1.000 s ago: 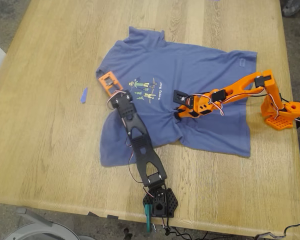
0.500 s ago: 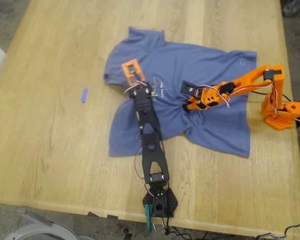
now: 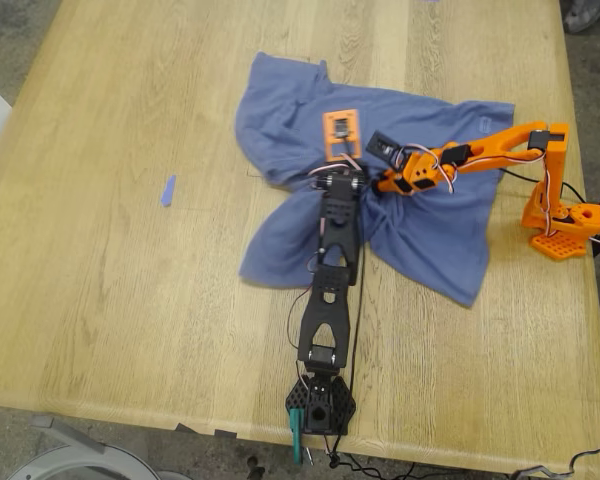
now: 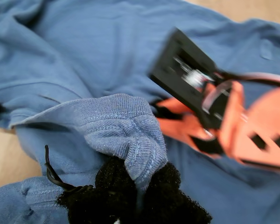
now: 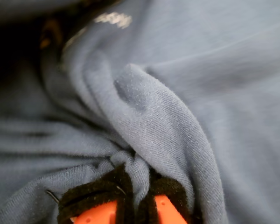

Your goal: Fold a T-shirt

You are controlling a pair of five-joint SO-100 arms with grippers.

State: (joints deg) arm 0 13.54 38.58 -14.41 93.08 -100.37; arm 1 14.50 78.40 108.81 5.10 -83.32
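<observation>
Counter (image 3: 110,300): pale wood, carrying everything listed.

T-shirt (image 3: 420,225): slate-blue, bunched at its middle on the counter, spreading toward the exterior view's top and right; print hidden in folds.

My first claw (image 4: 137,186): black padded tips pressed together on a ribbed fold of the T-shirt. It belongs to the black arm (image 3: 332,270), which reaches up from the exterior view's bottom edge.

My second claw (image 5: 140,193): black-padded orange tips pinching a gathered ridge of the T-shirt. It belongs to the orange arm (image 3: 480,152), which reaches in from the exterior view's right.

The two claws sit just beside each other over the bunch.

Blue tape scrap (image 3: 167,190): on bare wood, well apart from the T-shirt, toward the exterior view's left.
</observation>
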